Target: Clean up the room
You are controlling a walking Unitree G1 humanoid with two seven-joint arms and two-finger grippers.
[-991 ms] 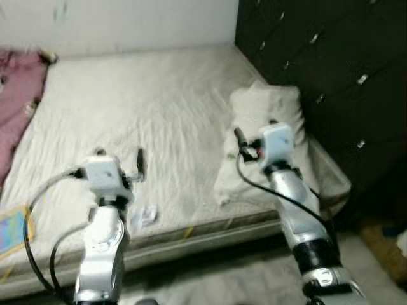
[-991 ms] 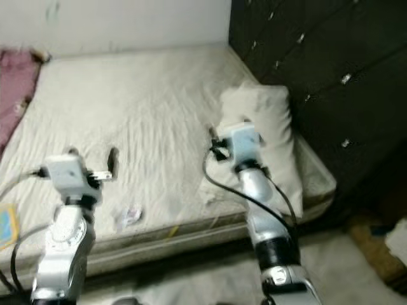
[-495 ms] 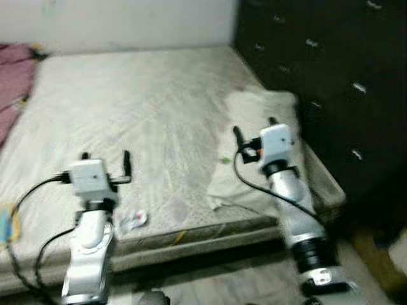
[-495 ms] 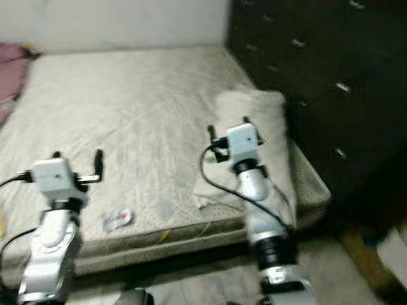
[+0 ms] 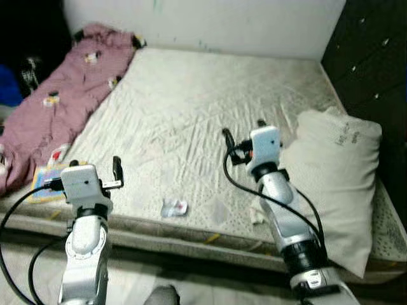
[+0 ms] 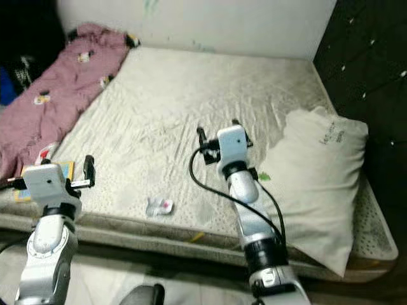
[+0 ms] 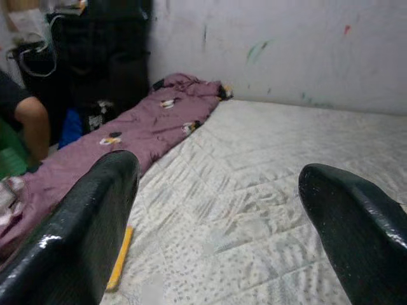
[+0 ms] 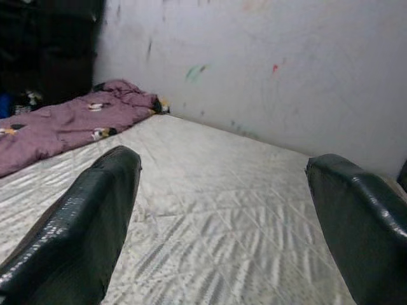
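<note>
The head camera has swung left since a second ago, bringing the pink blanket (image 5: pixel 60 95) along the bed's (image 5: pixel 210 108) left side into view, the pillow (image 5: pixel 334 171) right. Left gripper (image 7: pixel 216 210) and right gripper (image 8: pixel 222 210) hover, jaws open and empty. A small wrapper (image 5: pixel 173 208) lies near the front edge.

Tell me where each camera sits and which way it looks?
Left and right eye views: on the head, looking down at the mattress, pillow, both silver arms, left gripper, right gripper.
Left wrist view: along its open fingers toward the purple blanket.
Right wrist view: along its open fingers toward the wall.
Both wrist views share mattress, blanket and wall.
</note>
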